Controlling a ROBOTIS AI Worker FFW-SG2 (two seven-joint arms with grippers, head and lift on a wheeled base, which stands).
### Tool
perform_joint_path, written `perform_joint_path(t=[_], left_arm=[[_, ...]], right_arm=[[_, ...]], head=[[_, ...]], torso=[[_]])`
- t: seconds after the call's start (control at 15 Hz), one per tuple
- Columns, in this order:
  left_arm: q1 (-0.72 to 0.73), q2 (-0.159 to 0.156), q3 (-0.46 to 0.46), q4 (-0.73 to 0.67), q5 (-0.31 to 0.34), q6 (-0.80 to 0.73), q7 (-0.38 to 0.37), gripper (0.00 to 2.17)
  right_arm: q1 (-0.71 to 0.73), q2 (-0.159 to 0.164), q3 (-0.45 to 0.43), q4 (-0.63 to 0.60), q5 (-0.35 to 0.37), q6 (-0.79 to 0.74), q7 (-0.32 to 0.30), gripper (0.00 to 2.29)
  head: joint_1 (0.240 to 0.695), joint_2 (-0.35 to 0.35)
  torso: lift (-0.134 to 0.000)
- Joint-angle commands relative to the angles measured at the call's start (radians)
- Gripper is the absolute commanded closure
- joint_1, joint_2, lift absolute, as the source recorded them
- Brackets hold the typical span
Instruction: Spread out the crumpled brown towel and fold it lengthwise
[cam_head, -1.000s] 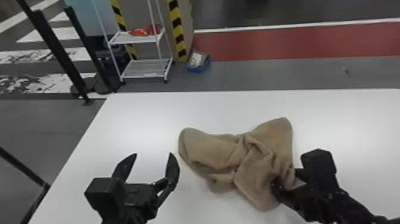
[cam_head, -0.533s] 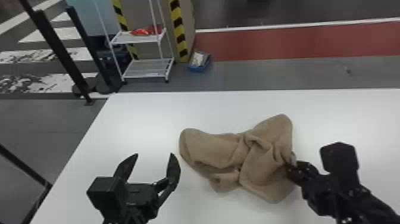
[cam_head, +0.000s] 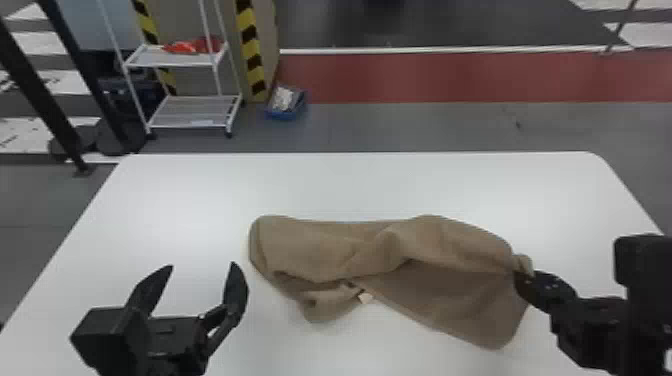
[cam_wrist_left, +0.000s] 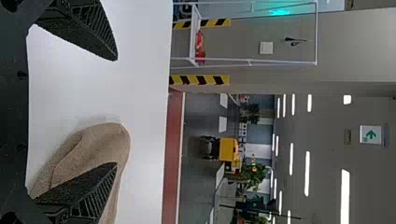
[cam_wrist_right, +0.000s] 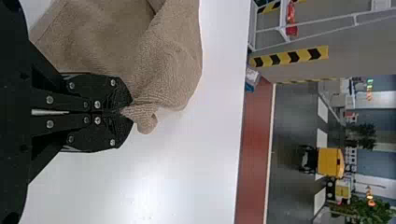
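The right claw (cam_head: 524, 276) is black, dotted with round silver screws (cam_wrist_right: 97, 104).

1 brown towel (cam_head: 320, 250), 1 white table (cam_head: 340, 187), 2 grippers (left gripper (cam_head: 202, 266), right gripper (cam_head: 523, 276)), 1 white rack (cam_head: 195, 111), 1 blue bin (cam_head: 286, 114)

Left gripper (cam_head: 201, 266) lower left in head view, fingers (cam_head: 150, 291) spread wide, tips pointing forward; right gripper (cam_head: 521, 276) on right side, fingers (cam_wrist_right: 105, 91) closed together, pointing inward to the left, right arm (cam_head: 645, 315) in from right edge
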Motion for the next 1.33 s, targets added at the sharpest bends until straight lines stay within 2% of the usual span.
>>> perform_joint_path(t=[0.0, 0.07, 0.27, 0.33, 0.4, 0.47, 0.53, 0.6, 0.67, 1.07, 1.13, 1.2, 1.27], left_arm=[[0.0, 0.0, 0.0, 0.0, 0.0, 0.0, 0.0, 0.08], [0.0, 0.0, -0.001, -0.001, 0.0, 0.003, 0.0, 0.08], [0.0, 0.0, -0.004, -0.001, 0.0, 0.003, -0.003, 0.08], [0.0, 0.0, -0.004, -0.001, 0.0, 0.003, -0.005, 0.08], [0.003, 0.0, -0.004, -0.003, 0.0, 0.003, -0.005, 0.08], [0.003, 0.0, -0.004, -0.001, 0.0, 0.003, -0.005, 0.08], [0.003, 0.0, -0.003, -0.001, 0.0, 0.003, -0.005, 0.08], [0.003, 0.0, -0.004, -0.003, 0.0, 0.003, -0.005, 0.08], [0.005, 0.0, -0.006, -0.003, 0.0, 0.003, -0.005, 0.08], [0.006, 0.0, -0.006, -0.001, 0.0, 0.003, -0.006, 0.08], [0.006, 0.0, -0.007, -0.001, 0.0, 0.003, -0.006, 0.08], [0.006, 0.0, -0.007, -0.003, 0.0, 0.003, -0.009, 0.08], [0.006, 0.0, -0.007, -0.003, 0.0, 0.003, -0.014, 0.08]], right_arm=[[0.005, 0.019, -0.111, -0.012, -0.131, 0.003, 0.0, 1.29], [-0.008, 0.024, -0.151, -0.01, -0.186, -0.003, 0.0, 1.29], [-0.111, 0.024, -0.155, 0.037, -0.165, 0.028, -0.005, 1.29], [-0.156, 0.022, -0.155, 0.066, -0.148, 0.098, -0.003, 1.28], [-0.171, 0.016, -0.142, 0.079, -0.123, 0.178, 0.009, 1.1], [-0.169, 0.011, -0.113, 0.088, -0.094, 0.197, 0.037, 0.79], [-0.173, 0.011, -0.082, 0.099, -0.063, 0.227, 0.052, 0.27], [-0.177, 0.011, -0.044, 0.112, -0.02, 0.237, 0.052, 0.02], [-0.179, 0.013, -0.022, 0.117, 0.0, 0.224, 0.052, 0.01], [-0.166, 0.011, -0.005, 0.089, -0.019, 0.206, 0.069, 0.02], [-0.166, 0.011, -0.007, 0.089, -0.02, 0.206, 0.081, 0.07], [-0.168, 0.011, -0.005, 0.089, -0.02, 0.206, 0.095, 0.23], [-0.174, 0.011, -0.005, 0.089, -0.02, 0.212, 0.117, 0.5]], head=[[0.695, 0.011], [0.695, -0.001], [0.695, -0.04], [0.695, -0.046], [0.695, -0.051], [0.695, -0.057], [0.695, -0.058], [0.695, -0.054], [0.695, -0.045], [0.695, -0.002], [0.695, 0.001], [0.695, 0.009], [0.695, 0.013]], torso=[[-0.124], [-0.124], [-0.124], [-0.124], [-0.124], [-0.124], [-0.124], [-0.124], [-0.124], [-0.124], [-0.124], [-0.124], [-0.124]])
